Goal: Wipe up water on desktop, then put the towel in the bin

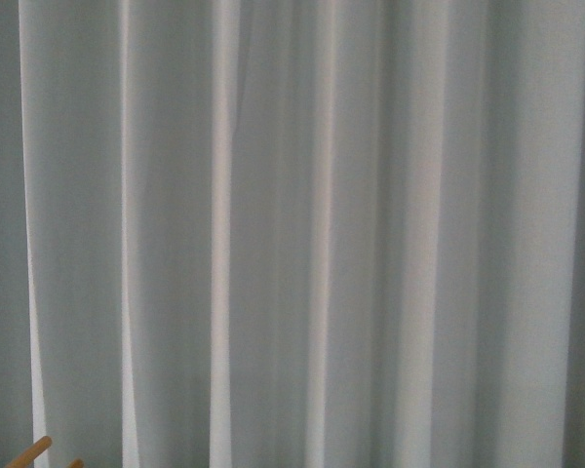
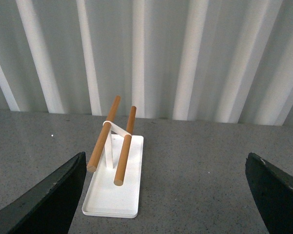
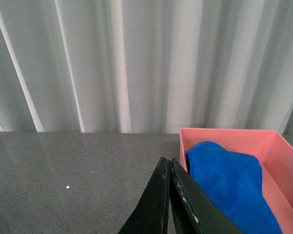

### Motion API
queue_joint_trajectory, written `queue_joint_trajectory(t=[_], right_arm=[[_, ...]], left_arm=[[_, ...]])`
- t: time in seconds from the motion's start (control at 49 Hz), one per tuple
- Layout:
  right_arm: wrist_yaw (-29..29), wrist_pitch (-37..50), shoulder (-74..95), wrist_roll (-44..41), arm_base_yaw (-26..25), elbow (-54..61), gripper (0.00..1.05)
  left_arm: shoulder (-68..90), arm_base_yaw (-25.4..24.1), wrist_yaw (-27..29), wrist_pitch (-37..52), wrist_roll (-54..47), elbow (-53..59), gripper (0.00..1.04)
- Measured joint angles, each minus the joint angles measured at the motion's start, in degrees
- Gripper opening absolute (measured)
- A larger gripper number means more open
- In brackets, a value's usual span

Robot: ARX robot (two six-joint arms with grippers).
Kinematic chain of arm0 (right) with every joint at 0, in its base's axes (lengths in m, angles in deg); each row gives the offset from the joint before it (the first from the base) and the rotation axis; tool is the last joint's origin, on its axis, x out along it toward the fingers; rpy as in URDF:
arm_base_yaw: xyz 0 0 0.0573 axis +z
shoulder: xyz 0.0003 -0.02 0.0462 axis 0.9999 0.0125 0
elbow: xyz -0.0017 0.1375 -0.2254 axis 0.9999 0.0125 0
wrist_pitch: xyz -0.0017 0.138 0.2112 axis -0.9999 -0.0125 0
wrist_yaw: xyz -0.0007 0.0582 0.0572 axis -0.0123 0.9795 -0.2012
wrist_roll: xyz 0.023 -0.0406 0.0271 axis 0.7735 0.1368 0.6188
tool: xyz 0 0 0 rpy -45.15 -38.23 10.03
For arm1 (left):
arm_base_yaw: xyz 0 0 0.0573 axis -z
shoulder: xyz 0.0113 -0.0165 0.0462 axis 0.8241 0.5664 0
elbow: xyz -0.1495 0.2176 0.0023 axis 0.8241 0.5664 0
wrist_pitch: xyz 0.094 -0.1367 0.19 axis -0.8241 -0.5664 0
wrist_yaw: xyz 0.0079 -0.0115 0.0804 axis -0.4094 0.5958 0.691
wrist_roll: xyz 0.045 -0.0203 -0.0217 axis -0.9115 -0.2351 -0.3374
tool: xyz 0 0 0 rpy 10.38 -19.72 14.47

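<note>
Pale grey curtains [image 1: 302,224] hung in long folds behind everything, and they filled nearly all of my front view; only two wooden rod tips [image 1: 31,453] poked in at its lower left corner; below the curtains in both wrist views ran the desktop [image 3: 63,175], dark grey and finely speckled; the bin [image 3: 278,151], salmon pink with straight sides and a flat rim, stood on it near the curtain, just beside my right gripper [image 3: 168,168]; the towel [image 3: 227,183], bright blue and fuzzy, lay bunched inside the bin, filling much of what showed of it and rising about level with the near rim; my right fingers were pressed together with nothing between them, their tips over the desktop just outside the bin wall; my left gripper [image 2: 166,195] was spread wide, one dark finger [image 2: 49,200] at each side of its view, holding nothing; between them sat a flat white tray [image 2: 112,202] on the desktop, carrying a white stand [image 2: 110,146] with two wooden rods across it; I could read no writing or label on any of these things
</note>
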Motion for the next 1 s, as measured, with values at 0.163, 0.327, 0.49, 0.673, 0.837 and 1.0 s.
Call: queue_joint_trajectory(t=[0.163, 0.327, 0.49, 0.673, 0.837, 1.0], right_arm=[[0.0, 0.0, 0.0, 0.0, 0.0, 0.0, 0.26], [0.0, 0.0, 0.0, 0.0, 0.0, 0.0, 0.61], [0.0, 0.0, 0.0, 0.0, 0.0, 0.0, 0.97], [0.0, 0.0, 0.0, 0.0, 0.0, 0.0, 0.98], [0.0, 0.0, 0.0, 0.0, 0.0, 0.0, 0.98], [0.0, 0.0, 0.0, 0.0, 0.0, 0.0, 0.98]], left_arm=[[0.0, 0.0, 0.0, 0.0, 0.0, 0.0, 0.98], [0.0, 0.0, 0.0, 0.0, 0.0, 0.0, 0.98], [0.0, 0.0, 0.0, 0.0, 0.0, 0.0, 0.98], [0.0, 0.0, 0.0, 0.0, 0.0, 0.0, 0.98], [0.0, 0.0, 0.0, 0.0, 0.0, 0.0, 0.98], [0.0, 0.0, 0.0, 0.0, 0.0, 0.0, 0.98]])
